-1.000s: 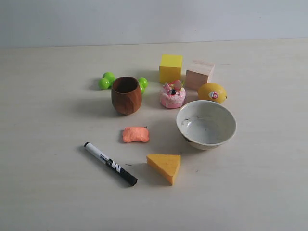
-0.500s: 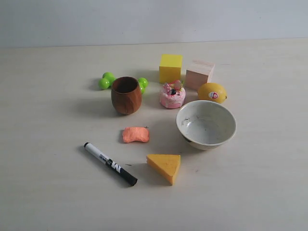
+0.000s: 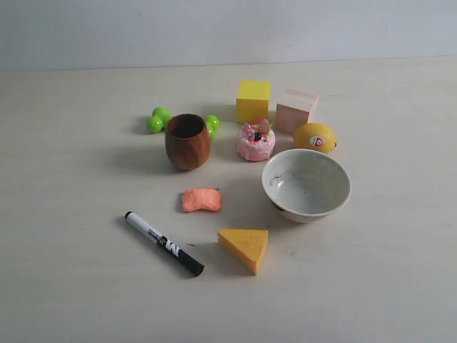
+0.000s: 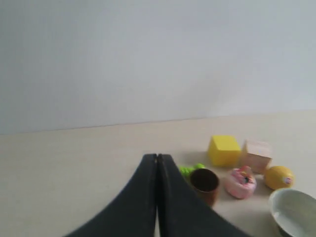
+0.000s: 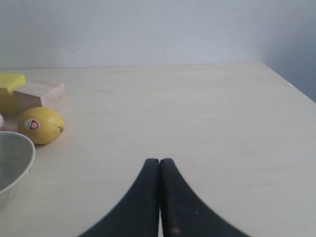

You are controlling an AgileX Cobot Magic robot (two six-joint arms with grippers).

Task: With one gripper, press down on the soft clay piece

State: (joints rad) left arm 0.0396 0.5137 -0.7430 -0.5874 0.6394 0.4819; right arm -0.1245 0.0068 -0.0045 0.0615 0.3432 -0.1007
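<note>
**Setting.** Pale wooden table (image 3: 86, 286) against a plain grey-white wall.

**Exterior view.**
- The soft clay piece (image 3: 201, 200) lies flat near the table's centre. It is in front of the wooden cup (image 3: 188, 141), and the black marker (image 3: 164, 243) and the cheese wedge (image 3: 245, 247) lie nearer the camera.
- The white bowl (image 3: 305, 184) sits to its right, apart from it.
- Further back are the cake toy (image 3: 255, 141), yellow cube (image 3: 253, 101), wooden block (image 3: 295, 109), lemon (image 3: 315, 137) and green balls (image 3: 161, 119).
- No arm or gripper enters this view, and nothing touches the clay. Its top shows no clear dent from here.

**Left wrist view.**
- The left gripper (image 4: 157, 159) has its jaws pressed together and holds nothing.
- It is raised over bare table, with the cup, cake, cube, block, lemon and bowl rim ahead of it.
- The clay is out of frame.

**Right wrist view.**
- The right gripper (image 5: 159, 162) has its jaws likewise closed and empty.
- It is over open table, with the lemon, block and bowl edge off to one side.
- The clay is not visible.

**Progress.** By this evidence the task is at its outset. Neither gripper is near the clay, so the approach, the descent onto it and the press itself all appear to remain.
</note>
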